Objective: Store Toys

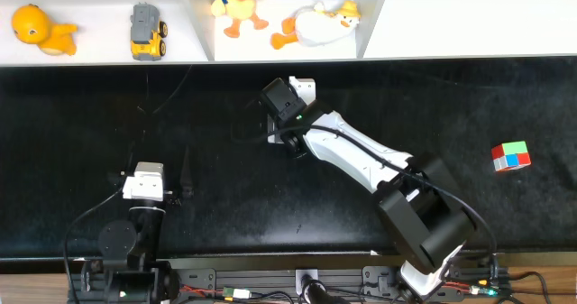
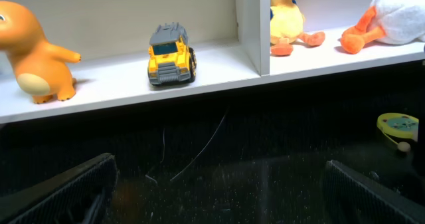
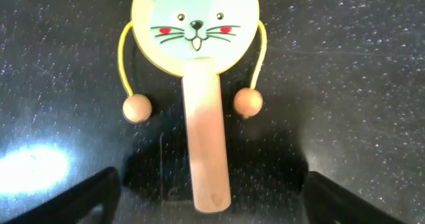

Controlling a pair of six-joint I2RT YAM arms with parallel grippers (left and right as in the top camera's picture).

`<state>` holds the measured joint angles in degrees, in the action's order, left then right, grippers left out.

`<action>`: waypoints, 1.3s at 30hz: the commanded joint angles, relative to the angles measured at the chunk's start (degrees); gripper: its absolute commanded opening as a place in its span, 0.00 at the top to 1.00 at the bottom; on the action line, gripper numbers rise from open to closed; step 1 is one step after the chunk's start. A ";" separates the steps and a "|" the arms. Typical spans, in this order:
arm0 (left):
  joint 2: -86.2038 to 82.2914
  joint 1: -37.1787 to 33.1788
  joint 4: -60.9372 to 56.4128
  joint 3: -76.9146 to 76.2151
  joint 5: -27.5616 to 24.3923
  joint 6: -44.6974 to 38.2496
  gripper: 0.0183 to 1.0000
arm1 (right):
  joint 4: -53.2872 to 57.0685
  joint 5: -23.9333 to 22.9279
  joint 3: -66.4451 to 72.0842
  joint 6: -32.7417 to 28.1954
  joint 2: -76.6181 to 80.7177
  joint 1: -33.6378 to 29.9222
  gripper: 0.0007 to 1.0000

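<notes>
Two fingers of the right gripper (image 3: 212,192) stand spread, holding nothing; the cat rattle (image 3: 199,84) lies flat on the table (image 3: 358,84) just ahead, its handle running lengthwise into the gap, head farthest; the left gripper (image 2: 222,191), likewise spread, sits well apart.

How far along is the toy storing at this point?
Done: orange figure, yellow truck, yellow duck plush and white bird plush sit on the shelf. In hand: right gripper hovers, jaws open, over the cat rattle drum on the table. Remaining: that drum and the colour cube.
</notes>
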<state>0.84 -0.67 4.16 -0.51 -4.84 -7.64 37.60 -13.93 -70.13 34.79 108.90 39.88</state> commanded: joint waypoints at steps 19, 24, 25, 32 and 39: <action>-0.68 0.37 0.35 0.04 0.50 0.61 0.00 | 0.94 -3.28 3.17 -0.11 -5.35 -1.11 0.96; -0.68 0.37 0.33 0.04 0.50 0.61 0.00 | 1.42 -5.22 17.25 -0.09 -21.64 -4.26 0.96; -0.68 0.37 0.33 0.04 0.50 0.61 0.00 | 2.05 -5.22 19.45 -0.11 -24.96 -5.35 0.96; -0.68 0.37 0.33 0.04 0.52 0.61 0.00 | 10.01 -5.01 20.98 -13.70 -38.64 -18.99 0.96; -0.68 0.37 0.33 0.04 0.50 0.61 0.00 | 11.28 -1.92 8.63 -33.31 -30.93 -31.58 0.96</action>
<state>0.84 -0.67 4.16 -0.51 -4.84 -7.64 49.47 -16.99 -55.79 13.15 75.05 11.42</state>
